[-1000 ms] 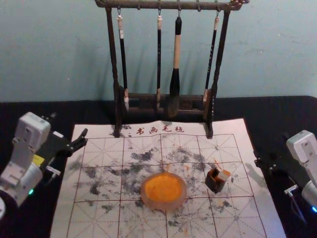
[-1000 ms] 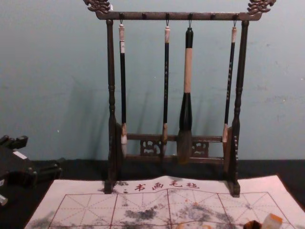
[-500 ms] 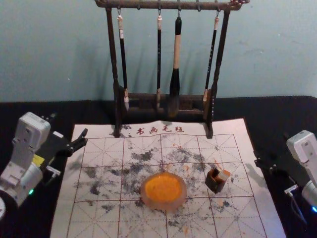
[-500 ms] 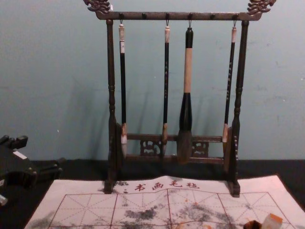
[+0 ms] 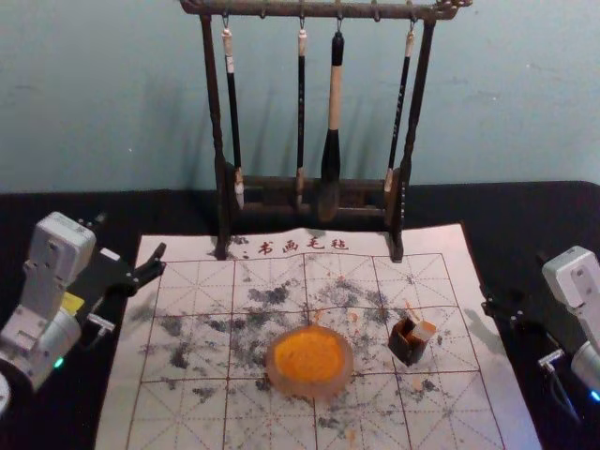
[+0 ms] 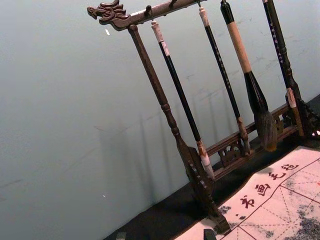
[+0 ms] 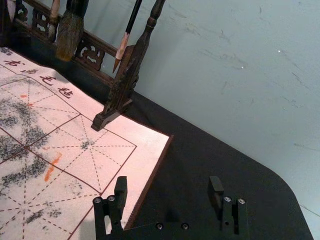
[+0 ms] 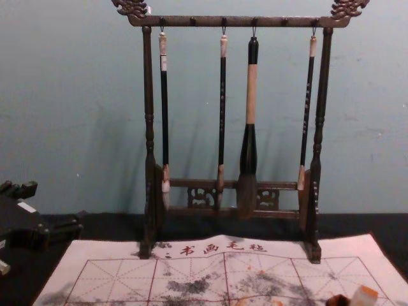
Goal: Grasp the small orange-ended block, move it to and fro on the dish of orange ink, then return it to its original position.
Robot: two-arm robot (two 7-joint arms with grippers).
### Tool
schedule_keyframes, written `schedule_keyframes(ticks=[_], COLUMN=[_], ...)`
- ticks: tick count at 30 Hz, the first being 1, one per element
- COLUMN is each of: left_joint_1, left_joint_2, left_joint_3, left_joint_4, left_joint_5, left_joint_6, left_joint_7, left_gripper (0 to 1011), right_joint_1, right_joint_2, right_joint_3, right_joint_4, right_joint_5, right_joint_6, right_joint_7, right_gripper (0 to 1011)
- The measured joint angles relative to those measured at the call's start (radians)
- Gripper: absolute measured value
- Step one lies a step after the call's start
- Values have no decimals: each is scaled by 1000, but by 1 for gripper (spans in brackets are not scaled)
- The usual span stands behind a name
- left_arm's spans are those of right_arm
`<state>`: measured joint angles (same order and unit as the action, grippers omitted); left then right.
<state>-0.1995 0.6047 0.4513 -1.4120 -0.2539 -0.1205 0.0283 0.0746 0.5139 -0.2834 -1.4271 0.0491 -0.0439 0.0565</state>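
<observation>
Flanking one dish [image 5: 310, 386], one block [image 5: 425, 331] (tilted in one holder [image 5: 407, 348]) and four brushes [image 5: 335, 94], left gripper [image 5: 131, 234] and right gripper [image 5: 513, 280] gape wide.

A black table [image 5: 539, 216] bears a gridded mat [image 5: 192, 427] (rather smudged).

On my chest view the brush rack [image 8: 242, 21] stands upright, its feet on the far part of the white practice mat [image 8: 115, 250]. Four brushes hang from its bar; I count the thick one [image 8: 251, 95] third from the left. Behind the rack I see a pale blue-green wall [image 8: 64, 95]. Left of the rack, well apart from it, I have the left gripper [image 8: 56, 204] over the black table [image 8: 105, 224], fingers spread. In front of the rack, to the right, the orange-ended block [image 8: 364, 296] leans in a dark box [image 8: 338, 300].
</observation>
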Motion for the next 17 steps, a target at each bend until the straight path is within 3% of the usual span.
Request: schedule_keyframes(ticks=[17], left_joint_1=[0], left_joint_2=[0], left_joint_3=[0], left_joint_4=[0], left_joint_5=[0], left_joint_6=[0], left_joint_7=[0], left_gripper=[1001], right_joint_1=[0], right_joint_2=[0], right_joint_3=[0], right_joint_4=[0], right_joint_5=[0], right_joint_6=[0], right_joint_7=[0], right_gripper=[1003])
